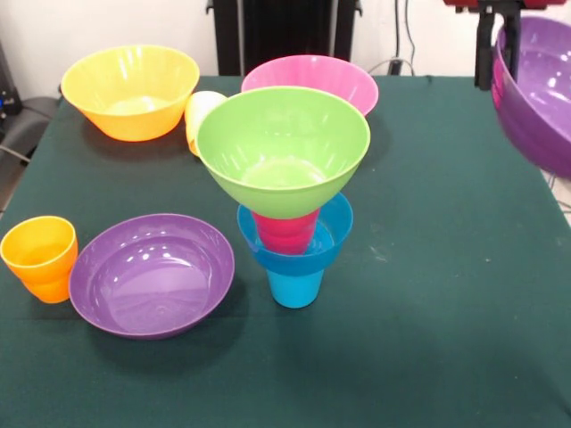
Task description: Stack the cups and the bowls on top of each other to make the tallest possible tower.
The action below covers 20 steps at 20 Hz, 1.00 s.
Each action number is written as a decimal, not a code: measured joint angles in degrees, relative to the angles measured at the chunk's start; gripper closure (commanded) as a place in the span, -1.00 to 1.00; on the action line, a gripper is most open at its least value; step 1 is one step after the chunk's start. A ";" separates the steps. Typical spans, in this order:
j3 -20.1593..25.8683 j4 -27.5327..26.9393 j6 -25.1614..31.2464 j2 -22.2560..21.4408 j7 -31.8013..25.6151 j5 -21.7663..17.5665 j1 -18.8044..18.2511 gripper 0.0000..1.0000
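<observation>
- Four pieces form the tower (pixel 290 209) near the middle of the table (pixel 428 294): a blue cup (pixel 295 287) at the base, a blue bowl (pixel 332 234) on it, a red cup (pixel 285 232) inside that, and a green bowl (pixel 283 147) on top.
- Each cup appears to work as a narrow pedestal, lifting the bowl above it for height.
- One purple bowl (pixel 152 274) rests upright toward the table's left front, with an orange cup (pixel 40 257) touching its left side at the table's left edge.
- An orange-yellow bowl (pixel 130 91) sits at the far left corner. A pink bowl (pixel 312 76) sits along the far edge, behind the tower. A yellow cup (pixel 198 116) lies tipped on its side between them.
- A second purple bowl (pixel 535 94) hangs tilted in the air above the table's far right corner, its rim clamped by the gripper (pixel 497 40) coming down from above, probably so it can be carried toward the tower.
- Placing this wide bowl on the green bowl could tip the slender stack.
</observation>
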 measured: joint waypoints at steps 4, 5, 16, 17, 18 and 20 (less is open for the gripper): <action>4.50 2.96 0.00 -2.54 0.00 0.00 -3.65 1.00; 5.67 3.73 -0.02 -3.07 0.00 0.01 -4.62 1.00; 21.13 14.10 -0.08 -7.15 -0.01 -0.27 -18.33 1.00; 22.30 14.75 -0.08 -7.26 -0.01 -0.39 -19.37 1.00; 24.99 16.15 -0.23 -7.35 -0.01 -0.88 -21.71 1.00; 27.78 17.47 -0.46 -7.33 -0.01 -1.56 -24.13 1.00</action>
